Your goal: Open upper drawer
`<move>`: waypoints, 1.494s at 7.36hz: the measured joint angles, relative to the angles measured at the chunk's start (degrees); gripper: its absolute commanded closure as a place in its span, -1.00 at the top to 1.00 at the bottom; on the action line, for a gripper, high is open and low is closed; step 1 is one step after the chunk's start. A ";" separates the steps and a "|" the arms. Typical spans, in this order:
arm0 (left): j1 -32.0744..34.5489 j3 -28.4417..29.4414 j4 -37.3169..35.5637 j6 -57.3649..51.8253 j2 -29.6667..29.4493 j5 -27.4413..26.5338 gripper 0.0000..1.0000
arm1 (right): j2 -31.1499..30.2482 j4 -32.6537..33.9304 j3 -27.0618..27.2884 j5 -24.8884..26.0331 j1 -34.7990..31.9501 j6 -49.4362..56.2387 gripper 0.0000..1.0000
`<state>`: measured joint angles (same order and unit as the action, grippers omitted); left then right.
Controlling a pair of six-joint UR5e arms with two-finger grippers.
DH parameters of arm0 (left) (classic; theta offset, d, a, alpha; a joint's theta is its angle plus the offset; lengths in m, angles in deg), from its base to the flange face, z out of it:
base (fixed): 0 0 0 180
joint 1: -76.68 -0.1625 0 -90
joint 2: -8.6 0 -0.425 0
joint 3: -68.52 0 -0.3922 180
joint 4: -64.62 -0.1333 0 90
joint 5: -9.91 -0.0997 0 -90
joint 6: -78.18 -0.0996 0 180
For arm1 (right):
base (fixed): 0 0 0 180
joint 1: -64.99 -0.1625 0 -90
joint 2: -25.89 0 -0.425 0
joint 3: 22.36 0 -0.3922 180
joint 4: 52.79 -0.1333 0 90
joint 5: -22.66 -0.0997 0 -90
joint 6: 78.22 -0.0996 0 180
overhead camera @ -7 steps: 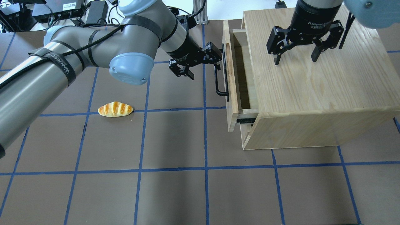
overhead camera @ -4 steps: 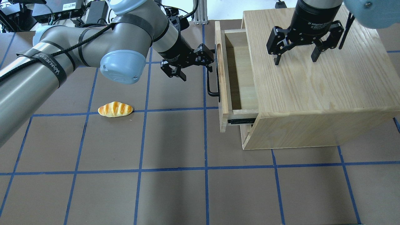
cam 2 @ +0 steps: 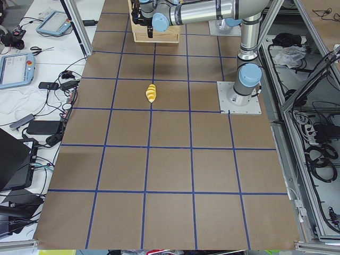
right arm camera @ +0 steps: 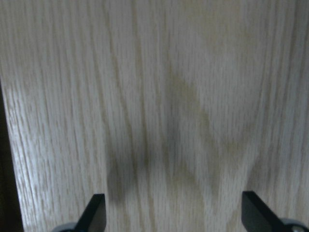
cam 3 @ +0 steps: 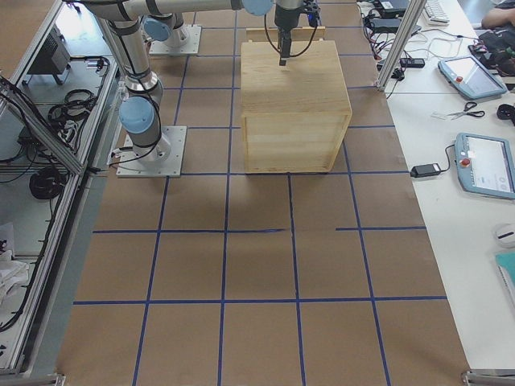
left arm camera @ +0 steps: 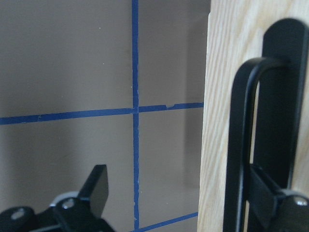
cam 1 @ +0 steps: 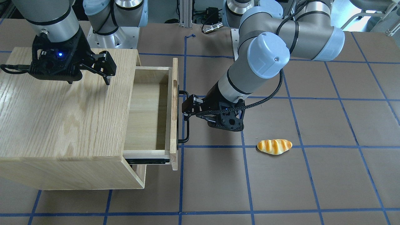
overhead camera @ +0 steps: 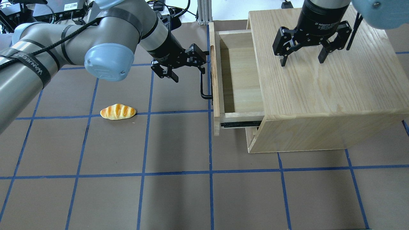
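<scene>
The upper drawer (overhead camera: 241,80) has slid further out of the cabinet (overhead camera: 319,95), mostly open I'd say, towed by the left gripper (overhead camera: 189,72), fingers spread with one hooked behind the handle (overhead camera: 202,83), while the right gripper (overhead camera: 302,61) hangs spread and empty over the cabinet top.

Glazed bread roll (overhead camera: 118,112) on the brown, blue-gridded table (overhead camera: 179,198), well apart from the left gripper (overhead camera: 190,71), off to its left. Oak cabinet (overhead camera: 319,95) near that gripper, on its right.

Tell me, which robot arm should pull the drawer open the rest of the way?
Probably the left. The left gripper has a finger hooked behind the upper drawer's black handle. The right gripper hangs open above the cabinet top, away from the handle.
</scene>
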<state>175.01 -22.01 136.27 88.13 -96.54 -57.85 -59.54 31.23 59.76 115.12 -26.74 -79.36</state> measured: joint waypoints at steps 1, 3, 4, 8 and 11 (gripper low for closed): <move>-0.69 -0.02 0.99 -0.94 0.44 0.00 1.00 | 0.00 0.00 -0.01 0.00 0.01 0.02 1.00; -1.17 -0.09 1.66 -1.63 0.76 -0.02 1.00 | 0.00 0.00 -0.03 0.00 -0.01 0.02 1.00; -1.29 -0.11 1.95 -2.10 0.82 -0.33 1.00 | 0.00 0.00 -0.03 0.00 -0.01 0.02 1.00; -1.59 -0.77 2.80 -4.37 1.26 -2.62 1.00 | 0.00 0.00 -0.03 0.00 -0.02 0.00 1.00; -5.72 -0.02 6.38 -9.55 3.29 -3.95 1.00 | 0.00 0.00 -0.01 0.00 -0.03 0.02 1.00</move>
<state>169.29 -22.03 142.65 78.57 -93.24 -61.81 -59.54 31.23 59.74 115.13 -26.77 -79.34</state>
